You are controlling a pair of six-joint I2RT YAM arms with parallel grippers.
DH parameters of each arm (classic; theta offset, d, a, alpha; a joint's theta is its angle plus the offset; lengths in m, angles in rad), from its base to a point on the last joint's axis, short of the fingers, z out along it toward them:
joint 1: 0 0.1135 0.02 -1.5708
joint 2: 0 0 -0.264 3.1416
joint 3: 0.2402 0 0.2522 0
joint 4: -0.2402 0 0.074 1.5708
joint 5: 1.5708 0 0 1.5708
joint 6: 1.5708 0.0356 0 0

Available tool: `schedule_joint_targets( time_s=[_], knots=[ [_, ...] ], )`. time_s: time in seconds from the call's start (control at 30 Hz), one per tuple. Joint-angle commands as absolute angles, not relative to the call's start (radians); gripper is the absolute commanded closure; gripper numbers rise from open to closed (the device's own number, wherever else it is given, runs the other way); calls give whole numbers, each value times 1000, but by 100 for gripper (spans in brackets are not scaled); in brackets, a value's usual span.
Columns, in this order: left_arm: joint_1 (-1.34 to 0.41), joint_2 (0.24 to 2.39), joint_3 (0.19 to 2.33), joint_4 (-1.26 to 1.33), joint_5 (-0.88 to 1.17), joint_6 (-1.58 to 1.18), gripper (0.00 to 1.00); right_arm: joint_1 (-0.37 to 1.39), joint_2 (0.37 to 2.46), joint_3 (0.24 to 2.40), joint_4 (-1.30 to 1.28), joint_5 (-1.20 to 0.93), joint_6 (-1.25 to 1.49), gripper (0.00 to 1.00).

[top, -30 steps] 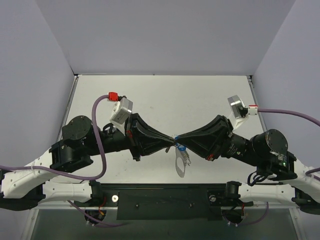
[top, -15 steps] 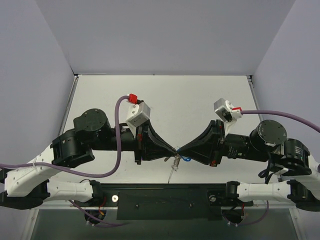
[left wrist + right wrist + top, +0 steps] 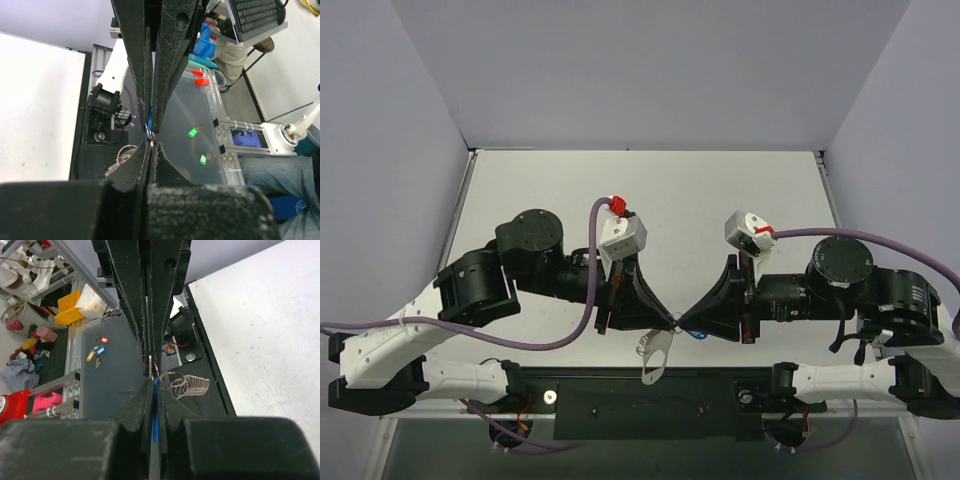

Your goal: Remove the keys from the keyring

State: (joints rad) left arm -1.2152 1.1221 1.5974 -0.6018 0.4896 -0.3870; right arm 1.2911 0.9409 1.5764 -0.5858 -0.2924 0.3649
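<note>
Top external: left claw (image 3: 670, 321) grips keyring (image 3: 655, 354), right claw (image 3: 684, 324) (also clamped) the keys (image 3: 696, 334).

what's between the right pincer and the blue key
Nothing visible. The right pincer is shut on the blue-headed key itself, tip to tip with the shut left pincer. The keyring dangles from where they meet.

Top: high, from behind, looking down at the table (image 3: 650, 190).
Left wrist: close, along its fingers (image 3: 134, 175).
Right wrist: same, facing opposite.
Shared: the meeting fingertips (image 3: 665, 319).
</note>
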Motion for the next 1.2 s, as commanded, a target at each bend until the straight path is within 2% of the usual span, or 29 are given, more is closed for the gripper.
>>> schedule_joint_targets(
  time_s=[0.0,0.37,0.4,0.43,0.47,0.53,0.6,0.8,1.03,1.17],
  knots=[
    [-1209,1157,1649,-667,580,-373,100,1301,966,1657,-647,-345,342,100],
    [-1209,1239,1706,-792,652,-353,100,1301,1048,1781,-864,-351,288,100],
    [-1209,1244,1709,-799,650,-347,100,1301,1051,1790,-880,-342,287,96],
    [-1209,1244,1712,-802,632,-342,100,1299,1054,1792,-887,-303,288,83],
    [-1209,1236,1712,-799,615,-342,100,1301,1049,1783,-887,-272,287,54],
    [-1209,1220,1703,-776,571,-347,100,1299,1013,1738,-846,-189,299,35],
    [-1209,1189,1677,-729,510,-363,100,1301,957,1674,-765,-123,317,30],
    [-1209,1124,1603,-545,425,-419,100,1301,774,1456,-413,38,429,29],
    [-1209,1057,1494,-264,351,-472,100,1301,632,1154,125,61,590,33],
    [-1209,1051,1474,-178,301,-489,100,1301,653,1109,205,49,609,36]
  ],
)
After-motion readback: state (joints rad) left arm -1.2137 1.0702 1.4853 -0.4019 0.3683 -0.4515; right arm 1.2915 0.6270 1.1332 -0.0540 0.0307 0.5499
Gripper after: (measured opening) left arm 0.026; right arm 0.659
